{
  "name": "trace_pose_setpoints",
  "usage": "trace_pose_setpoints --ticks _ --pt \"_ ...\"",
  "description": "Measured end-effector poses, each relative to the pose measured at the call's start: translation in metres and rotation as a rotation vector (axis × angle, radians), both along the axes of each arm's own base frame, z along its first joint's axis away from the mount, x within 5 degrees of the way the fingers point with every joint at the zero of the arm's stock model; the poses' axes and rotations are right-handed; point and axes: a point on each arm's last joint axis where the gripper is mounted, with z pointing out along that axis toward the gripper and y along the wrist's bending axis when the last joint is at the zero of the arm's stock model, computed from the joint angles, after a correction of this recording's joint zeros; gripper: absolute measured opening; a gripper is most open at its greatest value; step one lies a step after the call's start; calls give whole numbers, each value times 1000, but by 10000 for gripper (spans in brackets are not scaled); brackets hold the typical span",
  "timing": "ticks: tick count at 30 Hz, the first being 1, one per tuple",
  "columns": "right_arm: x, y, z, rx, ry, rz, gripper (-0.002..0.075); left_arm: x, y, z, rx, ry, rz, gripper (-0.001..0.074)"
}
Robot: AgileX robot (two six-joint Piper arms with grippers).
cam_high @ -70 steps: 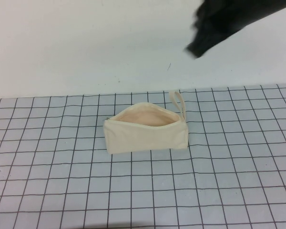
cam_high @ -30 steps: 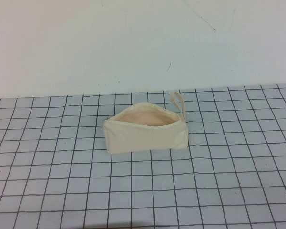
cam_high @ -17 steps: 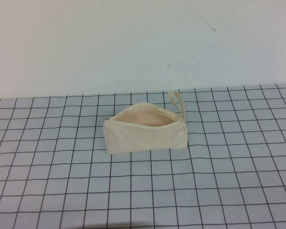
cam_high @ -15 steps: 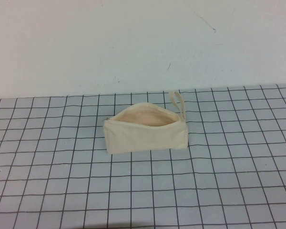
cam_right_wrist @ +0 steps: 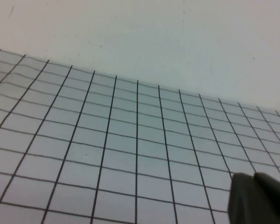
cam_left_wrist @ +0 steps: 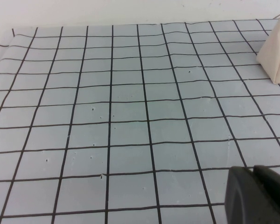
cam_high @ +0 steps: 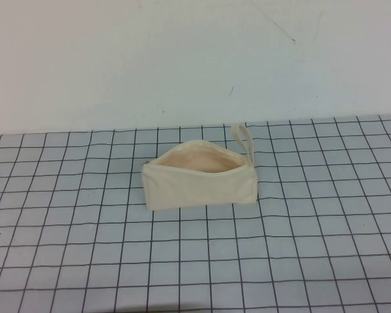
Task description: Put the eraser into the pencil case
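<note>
You have the pencil case (cam_high: 199, 186) lying about midway between the desk's left and right edges, nearer the far edge than the near one. It is a cream canvas pouch resting on its long side, the broad front panel facing the near edge. Its mouth gapes upward and the pinkish-beige lining (cam_high: 199, 161) shows inside. What lies within the pouch cannot be made out. At its right end the small loop strap (cam_high: 243, 138) sticks out toward the far edge, its tip just short of where the desk meets the wall.

Under the pouch is a grey-blue grid mat (cam_high: 85, 248) ruled in black squares, covering the desk from the near edge to the far edge. Behind it rises a plain white wall (cam_high: 182, 59).

Neither arm shows in the high view. In its own wrist view, you see only a dark part of the left gripper (cam_left_wrist: 259, 196), low over bare grid squares. One cream corner of the pencil case (cam_left_wrist: 277, 51) stands well apart from it. This gripper is closed.

The right gripper (cam_right_wrist: 259, 198) likewise shows as a dark part over bare mat, the far edge and wall beyond it. It is closed too.
</note>
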Motion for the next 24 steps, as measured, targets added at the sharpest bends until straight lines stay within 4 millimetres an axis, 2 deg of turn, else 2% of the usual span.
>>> trace_pose_setpoints --ticks 6,11,15,19,24 --pt "2 1 -11 9 13 10 0 0 0 0 0 0 0 -1" --pt "2 6 -12 146 -4 40 0 0 0 0 0 0 0 -1" --pt "2 6 -16 138 46 46 0 0 0 0 0 0 0 -1" --pt "-2 5 -29 146 184 17 0 0 0 0 0 0 0 -1" --pt "-2 5 -29 187 192 2 0 0 0 0 0 0 0 -1"
